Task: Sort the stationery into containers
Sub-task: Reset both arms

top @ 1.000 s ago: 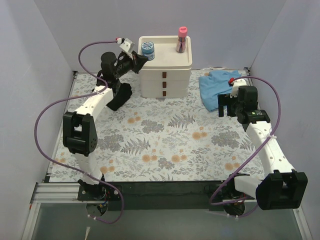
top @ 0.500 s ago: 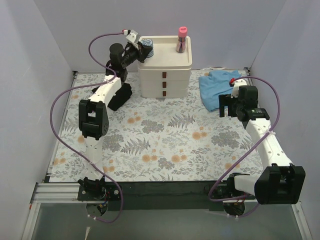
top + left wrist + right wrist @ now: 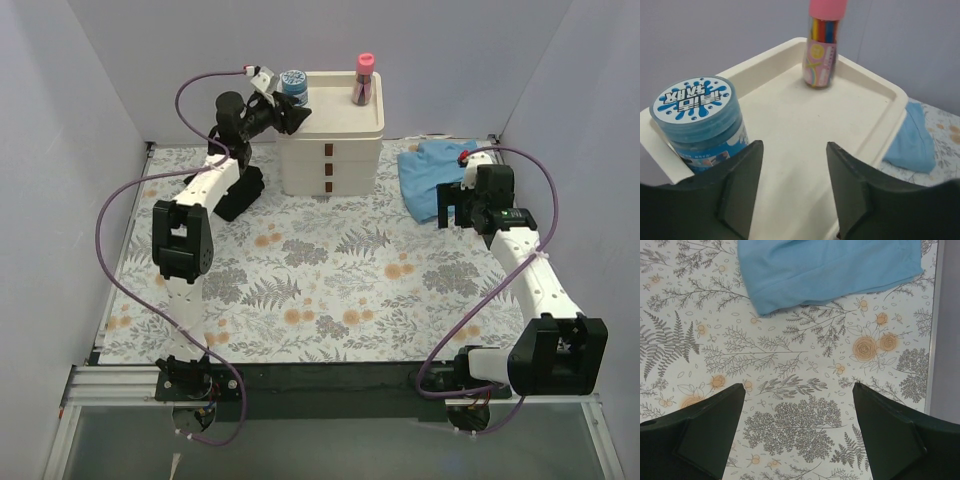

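Main risk is at the L tool [image 3: 794, 145]: one finger [image 3: 740, 195] stands right beside the blue tub [image 3: 695, 120], which is parked in the far-left corner of the organiser [image 3: 330, 150] tray top, hard against the rim. A sideways swing on the way out could nudge it over the rim & down to the bench [image 3: 330, 290] (contact right now: can't tell). Reaching further in, poss. knock on the upright pink-capped tube [image 3: 822, 50] by the tray's far edge.

Tools: R tool [image 3: 799, 385], nearer, gapes wide over bare bench by the blue cloth [image 3: 830, 265] at the far-right corner, holding nothing. L tool jaws part-way apart, nothing btw them.
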Available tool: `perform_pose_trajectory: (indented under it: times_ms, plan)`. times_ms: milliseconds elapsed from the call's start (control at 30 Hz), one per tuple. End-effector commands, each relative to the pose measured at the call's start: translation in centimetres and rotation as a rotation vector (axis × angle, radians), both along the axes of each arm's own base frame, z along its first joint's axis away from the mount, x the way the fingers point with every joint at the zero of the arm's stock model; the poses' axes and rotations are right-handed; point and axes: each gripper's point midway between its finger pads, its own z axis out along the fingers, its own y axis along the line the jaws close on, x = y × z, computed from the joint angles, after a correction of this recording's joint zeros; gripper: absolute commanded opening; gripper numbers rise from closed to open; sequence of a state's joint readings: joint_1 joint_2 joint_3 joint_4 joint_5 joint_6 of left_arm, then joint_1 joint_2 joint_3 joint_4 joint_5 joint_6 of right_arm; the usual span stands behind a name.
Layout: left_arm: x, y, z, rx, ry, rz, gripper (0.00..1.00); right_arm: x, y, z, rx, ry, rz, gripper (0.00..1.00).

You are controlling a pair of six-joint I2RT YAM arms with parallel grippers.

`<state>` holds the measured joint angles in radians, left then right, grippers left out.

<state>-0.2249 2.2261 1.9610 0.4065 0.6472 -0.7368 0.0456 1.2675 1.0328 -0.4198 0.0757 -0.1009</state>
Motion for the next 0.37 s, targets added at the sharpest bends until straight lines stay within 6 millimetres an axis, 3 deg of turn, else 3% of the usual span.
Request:
perform_pose_trajectory:
  times_ms: [0,33,67,100,133,167,200,233,267,300,333]
  plan:
    - [-9.5,1.4,11.3,-0.022,-0.202,-0.084,0.59,2.0,-0.3,3.5,0.014,-0.099,-0.034,0.98]
    - [-12.3,2.0,13.9,-0.016,-0.248,-0.081,0.7,2.2,-0.5,3.1,0.003,-0.089,-0.046,0.98]
    - [-12.9,2.7,13.1,-0.006,-0.228,-0.051,0.7,2.5,-0.6,3.3,-0.002,-0.091,-0.048,0.98]
    - [-13.0,3.4,9.6,0.015,-0.153,-0.007,0.7,2.7,-0.6,3.3,-0.003,-0.092,-0.047,0.98]
    - [-13.1,4.8,8.6,0.015,-0.109,0.083,0.71,3.1,-0.6,3.0,-0.001,-0.083,-0.045,0.98]
    - [-14.4,6.3,9.4,0.015,-0.114,0.148,0.71,3.4,-0.5,2.9,0.001,-0.083,-0.044,0.98]
    - [-14.8,7.5,8.6,0.009,-0.077,0.216,0.71,3.9,-0.4,3.4,0.003,-0.095,-0.042,0.98]
    - [-14.9,9.0,4.2,0.026,0.037,0.3,0.72,4.3,-0.2,3.1,0.009,-0.089,-0.034,0.98]
    - [-15.6,11.2,4.7,0.01,0.039,0.421,0.73,4.6,-0.1,3.2,0.011,-0.093,-0.029,0.98]
    - [-16.0,12.1,3.1,0.026,0.072,0.466,0.73,5.1,0.0,3.7,0.016,-0.105,-0.024,0.98]
    - [-16.7,12.8,0.2,0.068,0.118,0.492,0.73,5.6,0.2,3.7,0.027,-0.103,-0.025,0.98]
